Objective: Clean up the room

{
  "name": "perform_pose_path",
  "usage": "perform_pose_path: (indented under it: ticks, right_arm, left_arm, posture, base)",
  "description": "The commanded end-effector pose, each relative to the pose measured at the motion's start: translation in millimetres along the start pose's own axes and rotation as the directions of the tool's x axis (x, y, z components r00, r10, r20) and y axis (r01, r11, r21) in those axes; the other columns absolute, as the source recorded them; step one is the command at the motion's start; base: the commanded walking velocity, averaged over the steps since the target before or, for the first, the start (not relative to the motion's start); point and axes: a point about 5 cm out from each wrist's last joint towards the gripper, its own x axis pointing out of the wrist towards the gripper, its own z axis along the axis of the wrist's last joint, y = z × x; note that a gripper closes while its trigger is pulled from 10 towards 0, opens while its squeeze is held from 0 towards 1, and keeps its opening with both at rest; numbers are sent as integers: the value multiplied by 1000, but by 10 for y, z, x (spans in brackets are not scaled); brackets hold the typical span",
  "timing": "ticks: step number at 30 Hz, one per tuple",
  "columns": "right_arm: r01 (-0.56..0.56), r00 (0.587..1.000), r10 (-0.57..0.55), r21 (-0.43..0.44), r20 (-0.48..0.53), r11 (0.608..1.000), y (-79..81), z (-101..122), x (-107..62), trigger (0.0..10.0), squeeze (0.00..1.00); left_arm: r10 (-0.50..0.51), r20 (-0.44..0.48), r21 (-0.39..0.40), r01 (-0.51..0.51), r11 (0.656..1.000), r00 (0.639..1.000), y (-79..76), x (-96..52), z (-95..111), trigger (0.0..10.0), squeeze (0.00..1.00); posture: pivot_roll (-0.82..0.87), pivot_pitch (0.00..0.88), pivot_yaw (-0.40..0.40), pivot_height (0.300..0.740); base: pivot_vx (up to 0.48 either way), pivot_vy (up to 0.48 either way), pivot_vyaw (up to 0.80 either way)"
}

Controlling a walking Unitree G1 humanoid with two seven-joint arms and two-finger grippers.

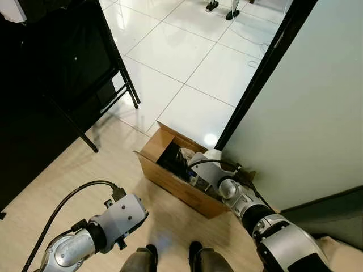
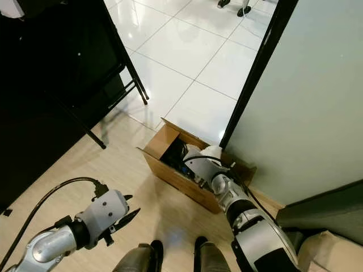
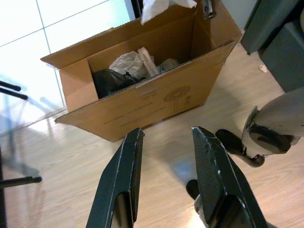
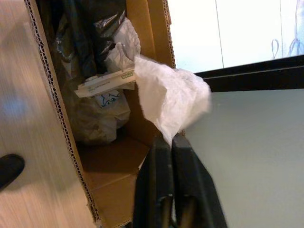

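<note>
An open cardboard box (image 1: pixel 170 178) stood on the wooden floor (image 1: pixel 113 164) just beside the grey-green wall (image 1: pixel 306 113), close to where the boards met the white floor tiles (image 1: pixel 181 56). Inside it lay a black plastic bag (image 4: pixel 80 33), crumpled white paper (image 3: pixel 126 64) and a flat white carton (image 4: pixel 102 81).

The right tool (image 4: pixel 168 142) reached over the end of the box nearest the wall, its two black fingers pressed together on a corner of a crumpled white tissue (image 4: pixel 171 97). The tissue hung above the box rim, partly over the opening.

The left tool (image 3: pixel 166 142) hovered over the bare floor on the near side of the box, well apart from it, its fingers (image 3: pixel 126 166) spread and holding nothing.

A black folding frame (image 1: pixel 108 73) stood on the robot's left, its feet at the edge of the tiles. The robot's own dark feet (image 1: pixel 173 255) showed on the floor below.
</note>
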Motion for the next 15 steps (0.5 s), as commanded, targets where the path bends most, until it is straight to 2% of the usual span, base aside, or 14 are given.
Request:
perform_pose_path:
  ticks: [1, 6, 7, 15]
  right_arm:
    - [-24, 999, 25, 14, -40, 1000, 60, -99, -15, 10000, 1000]
    - [-13, 999, 13, 4, -43, 1000, 49, -106, -15, 10000, 1000]
    - [-4, 999, 4, -8, -43, 1000, 42, -108, -15, 10000, 0]
    - [4, 999, -5, -25, -42, 1000, 40, -113, -16, 10000, 0]
  left_arm:
    - [-29, -26, -33, 28, 999, 999, -70, -20, -59, 10000, 0]
    - [-32, -26, -32, 31, 999, 999, -72, -17, -58, 10000, 0]
    - [-34, -27, -30, 33, 999, 999, -76, -17, -61, 10000, 0]
    - [-32, -35, -27, 31, 999, 999, -99, -9, -79, 10000, 0]
  posture:
    - [142, 436, -15, 740]
    - [140, 435, -15, 740]
    - [139, 434, -15, 740]
    - [133, 413, -23, 740]
  base:
    - [0, 0, 0]
    - [0, 0, 0]
    - [0, 0, 0]
    - [0, 0, 0]
